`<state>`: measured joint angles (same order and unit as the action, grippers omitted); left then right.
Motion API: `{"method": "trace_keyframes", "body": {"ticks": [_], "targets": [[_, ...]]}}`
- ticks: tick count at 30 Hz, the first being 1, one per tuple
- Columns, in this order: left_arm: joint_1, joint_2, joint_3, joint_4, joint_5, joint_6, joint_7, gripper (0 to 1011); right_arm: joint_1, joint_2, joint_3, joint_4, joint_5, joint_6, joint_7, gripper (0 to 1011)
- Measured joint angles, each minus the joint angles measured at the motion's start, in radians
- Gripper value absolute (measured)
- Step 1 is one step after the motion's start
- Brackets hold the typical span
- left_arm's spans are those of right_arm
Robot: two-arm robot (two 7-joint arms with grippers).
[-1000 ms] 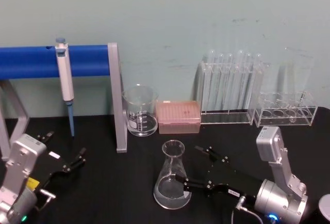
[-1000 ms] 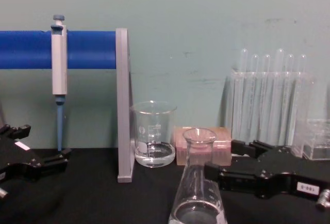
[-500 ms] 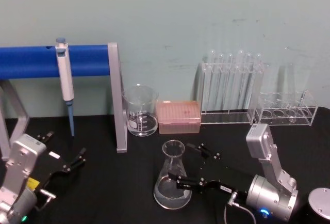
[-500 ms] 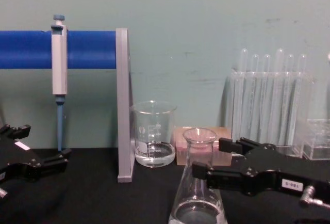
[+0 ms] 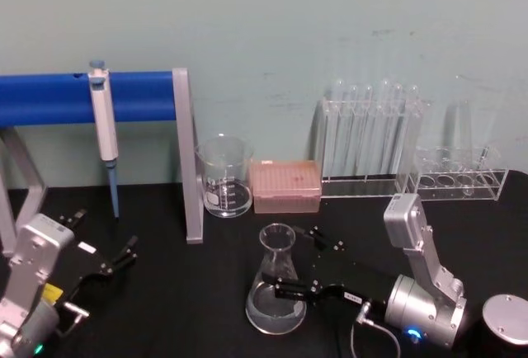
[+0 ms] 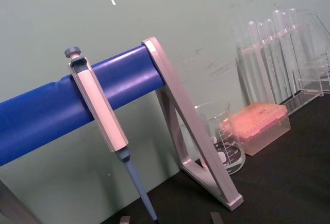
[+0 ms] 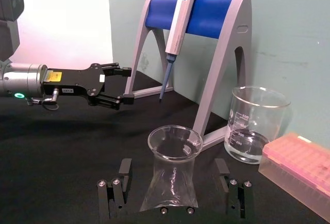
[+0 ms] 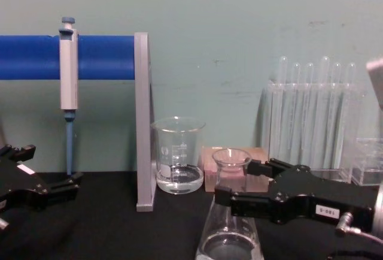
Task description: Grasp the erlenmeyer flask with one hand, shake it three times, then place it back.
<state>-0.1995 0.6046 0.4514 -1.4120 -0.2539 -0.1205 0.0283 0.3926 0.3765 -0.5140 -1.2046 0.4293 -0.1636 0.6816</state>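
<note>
The erlenmeyer flask (image 5: 276,282) stands upright on the black table, clear glass with a little liquid in its base; it also shows in the chest view (image 8: 231,233) and the right wrist view (image 7: 172,168). My right gripper (image 5: 298,262) (image 8: 237,182) (image 7: 173,173), black with a white label on a silver wrist, is open. Its fingers (image 7: 124,169) stand one on each side of the flask's neck, with a gap on both sides. My left gripper (image 5: 103,239) (image 8: 48,167) (image 7: 128,83) rests open near the table's left edge, far from the flask.
A blue pipette stand (image 5: 124,98) holds a pipette (image 5: 104,127) at the back left. Behind the flask stand a glass beaker (image 5: 224,176) and a pink tip box (image 5: 285,186). A test tube rack (image 5: 367,139) and an empty clear rack (image 5: 456,175) are at the back right.
My right gripper has slid left toward the flask, so its open fingers now come up to the neck. The flask and the left arm have not moved.
</note>
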Motion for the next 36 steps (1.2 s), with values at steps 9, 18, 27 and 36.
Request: {"method": "trace_keyframes", "body": {"ticks": [9, 18, 27, 36], "targets": [[0.000, 0.000, 0.000, 0.000, 0.000, 0.000, 0.000, 1001, 0.018, -0.014, -0.007, 0.024, -0.008, -0.002, 0.000, 1002], [0.000, 0.000, 0.000, 0.000, 0.000, 0.000, 0.000, 1001, 0.031, -0.027, -0.010, 0.044, -0.011, -0.006, 0.001, 1002], [0.000, 0.000, 0.000, 0.000, 0.000, 0.000, 0.000, 1001, 0.035, -0.034, -0.011, 0.053, -0.015, -0.010, 0.001, 1002], [0.000, 0.000, 0.000, 0.000, 0.000, 0.000, 0.000, 1001, 0.037, -0.036, -0.012, 0.056, -0.023, -0.018, -0.002, 1002]]}}
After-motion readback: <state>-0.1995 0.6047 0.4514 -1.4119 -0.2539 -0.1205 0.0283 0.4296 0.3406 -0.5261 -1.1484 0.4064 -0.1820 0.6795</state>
